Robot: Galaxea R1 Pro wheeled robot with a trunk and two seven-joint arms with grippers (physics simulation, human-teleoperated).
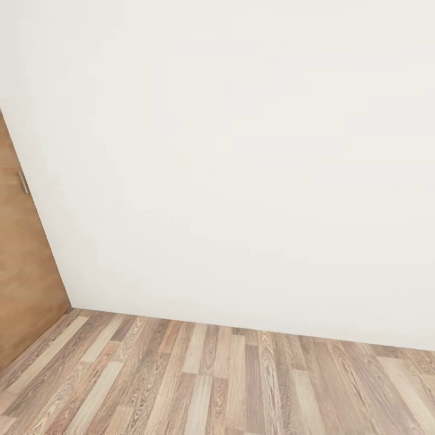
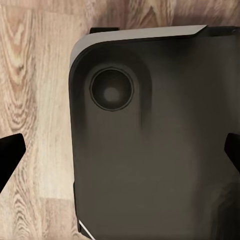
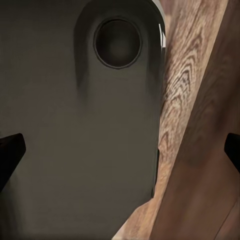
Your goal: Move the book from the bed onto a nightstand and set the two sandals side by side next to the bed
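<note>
Bedroom wall (image 1: 241, 151), plain white, takes up most of the head view, meeting a wood-plank floor (image 1: 211, 380) along a line that slopes down toward the right; the planks run in mixed pale and brown tones. At the left edge stands a brown wooden door (image 1: 24, 272) with a small metal handle (image 1: 23, 182) near its upper part. The book, the bed, the nightstands and the sandals cannot be placed from these pictures. In the left wrist view, the left gripper (image 2: 120, 152) looks down on a dark grey rounded body panel of the robot (image 2: 160, 150) carrying a round recessed disc (image 2: 111, 90), with pale plank floor (image 2: 35, 100) beside it; the two dark fingers (image 2: 9, 152) sit at opposite edges of the picture, spread wide with nothing between them. In the right wrist view, the right gripper (image 3: 120, 152) faces a similar dark panel (image 3: 75, 140) with a round recess (image 3: 118, 43), and darker, shaded wood planks (image 3: 200, 150) run alongside it; its fingers (image 3: 10, 152) are likewise set wide apart and hold nothing.
</note>
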